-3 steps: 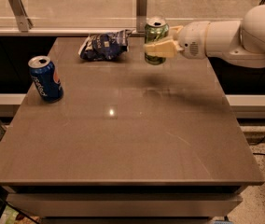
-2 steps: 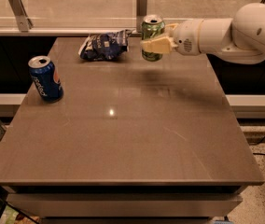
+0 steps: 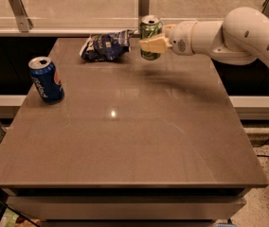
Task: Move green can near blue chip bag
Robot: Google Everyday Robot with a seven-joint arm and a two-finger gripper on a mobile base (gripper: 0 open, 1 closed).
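My gripper point(image 3: 149, 44) reaches in from the right on a white arm and is shut on the green can point(image 3: 150, 31), a green drink can with a silver top. It holds the can upright at the table's far edge, at or just above the surface. The blue chip bag point(image 3: 105, 46), crumpled dark-blue foil with white patches, lies on the table just left of the can, with a small gap between them.
A blue Pepsi can point(image 3: 46, 79) stands upright near the left edge of the brown table point(image 3: 125, 141). A glass panel with metal posts point(image 3: 144, 4) runs behind the table's far edge.
The gripper has carried the green can leftward along the far edge, closer to the chip bag. The Pepsi can and bag have not moved.
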